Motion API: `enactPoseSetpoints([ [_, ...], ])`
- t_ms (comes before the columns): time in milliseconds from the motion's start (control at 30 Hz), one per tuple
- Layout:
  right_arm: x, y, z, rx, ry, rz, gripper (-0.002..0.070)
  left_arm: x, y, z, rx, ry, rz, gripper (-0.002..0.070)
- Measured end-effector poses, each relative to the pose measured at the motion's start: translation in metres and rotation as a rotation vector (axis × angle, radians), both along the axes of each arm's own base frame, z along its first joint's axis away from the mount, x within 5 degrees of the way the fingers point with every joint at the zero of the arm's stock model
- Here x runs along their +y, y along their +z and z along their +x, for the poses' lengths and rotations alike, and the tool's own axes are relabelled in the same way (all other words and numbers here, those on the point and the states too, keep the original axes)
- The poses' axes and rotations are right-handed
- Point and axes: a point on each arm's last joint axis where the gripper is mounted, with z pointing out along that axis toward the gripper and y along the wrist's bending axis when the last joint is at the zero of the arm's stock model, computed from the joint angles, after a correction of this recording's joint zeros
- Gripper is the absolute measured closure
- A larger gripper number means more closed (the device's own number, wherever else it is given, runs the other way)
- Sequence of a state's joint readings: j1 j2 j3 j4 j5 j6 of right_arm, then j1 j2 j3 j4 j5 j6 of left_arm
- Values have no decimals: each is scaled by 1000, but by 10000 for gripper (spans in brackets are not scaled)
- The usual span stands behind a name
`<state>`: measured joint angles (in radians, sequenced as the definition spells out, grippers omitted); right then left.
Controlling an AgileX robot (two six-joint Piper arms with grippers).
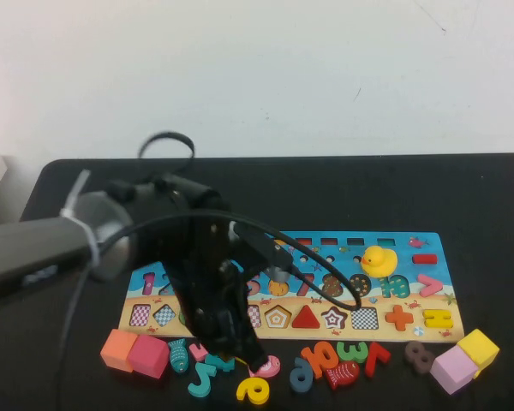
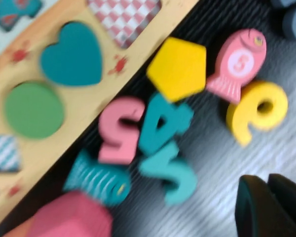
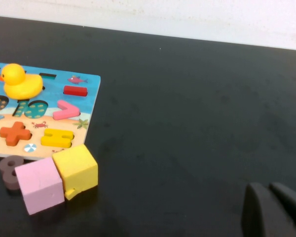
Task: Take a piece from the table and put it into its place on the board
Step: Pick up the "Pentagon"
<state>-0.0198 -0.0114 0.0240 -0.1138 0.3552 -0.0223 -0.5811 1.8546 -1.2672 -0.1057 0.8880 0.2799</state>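
Observation:
The colourful puzzle board [image 1: 430, 257] lies on the black table with several shapes seated in it. My left gripper [image 1: 242, 349] hovers over the loose pieces at the board's front edge; in the left wrist view its fingers [image 2: 254, 207] are shut together and hold nothing. Close to it lie a yellow pentagon [image 2: 177, 68], a pink five [image 2: 119, 129], a teal four [image 2: 164, 123], a teal five [image 2: 171, 173], a pink fish [image 2: 237, 64] and a yellow nine [image 2: 256, 111]. The board's edge [image 2: 49, 143] shows there, with a teal heart and a green circle seated. My right gripper [image 3: 269, 191] is shut, empty, over bare table right of the board.
Orange [image 1: 117, 349] and pink [image 1: 149, 356] cubes sit at the front left, yellow [image 1: 478, 348] and lilac [image 1: 453, 369] cubes at the front right. A yellow duck [image 1: 379, 259] stands on the board. More loose numbers [image 1: 338, 360] line the front edge.

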Motion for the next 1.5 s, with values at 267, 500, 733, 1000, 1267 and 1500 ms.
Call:
enactPoseSetpoints([
  [267, 0, 0, 0, 0, 0, 0, 657, -11, -34, 14, 7, 152, -50, 344],
  [500, 0, 0, 0, 0, 0, 0, 657, -12, -45, 23, -44, 279, -55, 218],
  [733, 0, 0, 0, 0, 0, 0, 657, -15, -53, 29, -66, 346, -88, 213],
  [1000, 0, 0, 0, 0, 0, 0, 657, -17, -52, 33, -98, 395, -125, 277],
  [1267, 0, 0, 0, 0, 0, 0, 657, -17, -52, 34, -103, 402, -130, 392],
  [1500, 0, 0, 0, 0, 0, 0, 657, -16, -52, 32, -87, 405, -117, 328],
])
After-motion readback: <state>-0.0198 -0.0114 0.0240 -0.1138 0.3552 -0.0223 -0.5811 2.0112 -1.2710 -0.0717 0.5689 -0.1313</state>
